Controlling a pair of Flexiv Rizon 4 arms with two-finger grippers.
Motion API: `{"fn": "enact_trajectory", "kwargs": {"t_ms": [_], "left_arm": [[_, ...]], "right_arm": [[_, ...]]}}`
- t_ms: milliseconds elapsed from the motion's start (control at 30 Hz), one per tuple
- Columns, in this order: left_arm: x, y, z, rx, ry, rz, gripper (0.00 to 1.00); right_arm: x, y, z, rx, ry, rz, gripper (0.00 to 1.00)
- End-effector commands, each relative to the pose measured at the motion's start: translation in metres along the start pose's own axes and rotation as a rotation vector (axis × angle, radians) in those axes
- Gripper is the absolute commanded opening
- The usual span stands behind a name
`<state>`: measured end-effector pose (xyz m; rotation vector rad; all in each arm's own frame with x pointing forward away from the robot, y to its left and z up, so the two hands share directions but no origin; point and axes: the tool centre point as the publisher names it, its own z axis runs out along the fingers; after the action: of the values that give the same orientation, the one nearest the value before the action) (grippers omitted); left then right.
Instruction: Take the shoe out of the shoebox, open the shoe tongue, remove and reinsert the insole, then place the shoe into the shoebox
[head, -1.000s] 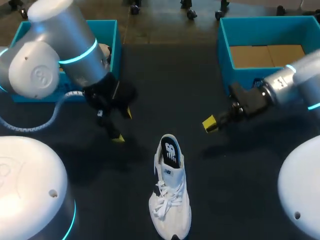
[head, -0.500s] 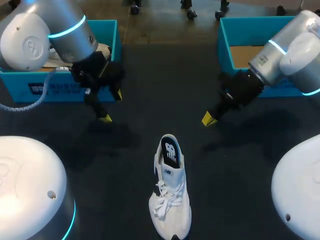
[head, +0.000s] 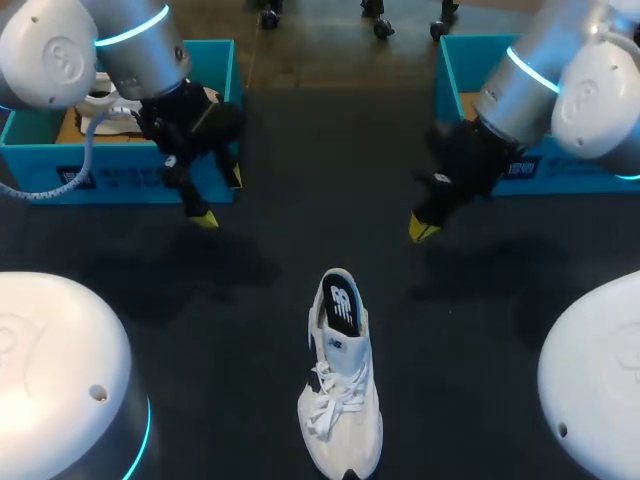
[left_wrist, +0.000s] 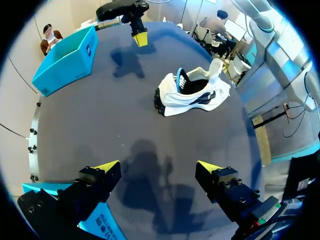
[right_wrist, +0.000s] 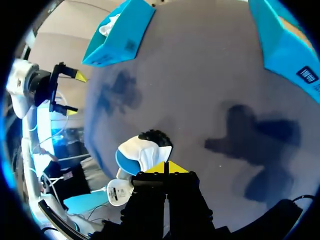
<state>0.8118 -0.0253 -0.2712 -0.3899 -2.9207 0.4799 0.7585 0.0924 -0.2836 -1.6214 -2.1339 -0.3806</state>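
Shoe (head: 341, 375) sits upright mid-tabletop (head: 330, 170) btwn the arms, prob. so both can reach tongue/insole; left gripper (left_wrist: 159, 166) fingers spread & empty, right gripper (right_wrist: 165, 168) fingers pinched together on nothing, both hovering clear.

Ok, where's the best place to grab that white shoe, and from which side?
Probably pinch the heel collar of the shoe from above: it stands upright on its sole, opening facing up, with the heel pointing away from the robot.
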Motion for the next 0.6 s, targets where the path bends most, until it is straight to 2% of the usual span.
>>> {"fn": "enact_trajectory", "kwargs": {"t_ms": [33,400,500,600], "left_arm": [[0.0,0.0,0.0,-0.002,0.0,0.001,1.0],[0.0,0.0,0.0,-0.002,0.0,0.001,1.0],[-0.016,0.006,-0.009,-0.044,-0.012,0.104,1.0],[-0.029,0.02,-0.019,-0.059,0.011,0.208,1.0]], "right_arm": [[0.017,-0.009,-0.01,-0.027,-0.209,0.02,0.0],[0.017,-0.009,-0.01,-0.027,-0.209,0.02,0.0],[0.017,-0.009,-0.01,-0.027,-0.209,0.02,0.0],[0.034,-0.008,0.004,-0.047,-0.23,0.051,0.0]]}}
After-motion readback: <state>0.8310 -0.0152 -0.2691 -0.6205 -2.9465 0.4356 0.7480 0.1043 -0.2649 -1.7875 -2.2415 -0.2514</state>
